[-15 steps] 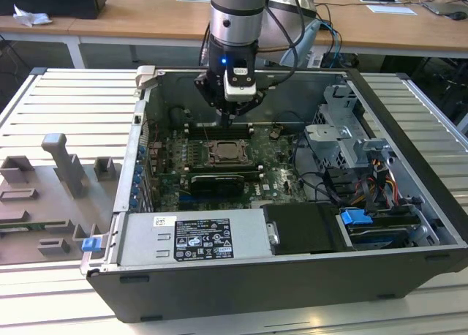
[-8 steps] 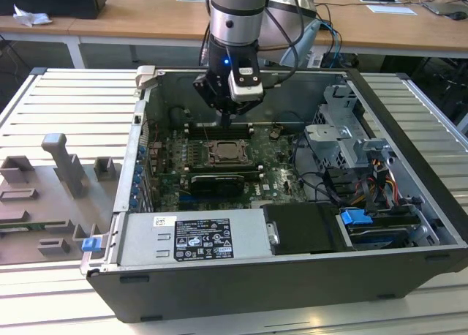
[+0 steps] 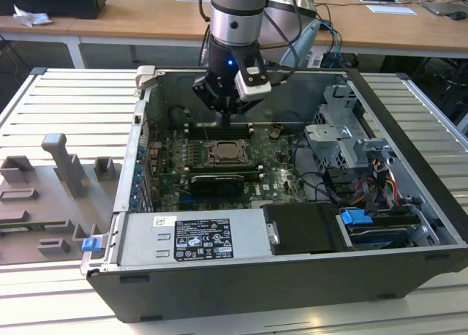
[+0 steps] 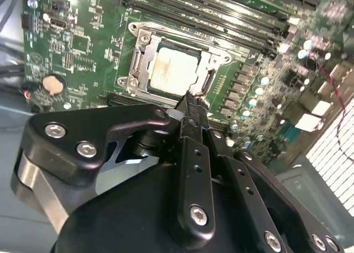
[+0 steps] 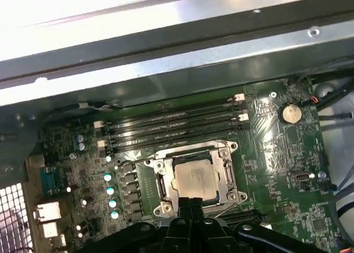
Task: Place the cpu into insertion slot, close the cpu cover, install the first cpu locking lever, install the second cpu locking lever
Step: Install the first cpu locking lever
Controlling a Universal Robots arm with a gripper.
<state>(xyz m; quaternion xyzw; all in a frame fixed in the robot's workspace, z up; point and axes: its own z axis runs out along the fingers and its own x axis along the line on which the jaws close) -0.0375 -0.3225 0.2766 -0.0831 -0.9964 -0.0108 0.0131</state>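
Cpu (image 4: 171, 72): seated flat in the insertion slot (image 4: 204, 83), with the cpu cover (image 4: 135, 62) lowered around its silvery top, apparently to hold it down. Hand (image 4: 191, 105): fingers pressed together, nothing seen pinched, tips poised at the socket's edge, a form judged suited to pressing rather than grasping. Motherboard (image 5: 282, 148) is housed in an open computer case (image 3: 241, 291) on the counter (image 3: 66, 101).

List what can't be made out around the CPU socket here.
- Whether the cpu cover is latched: its edge by the gripper is covered by it in both wrist views.
- The cpu: too small in the exterior view to judge seating.
- Gripper's body: cut off at both wrist views' edges.
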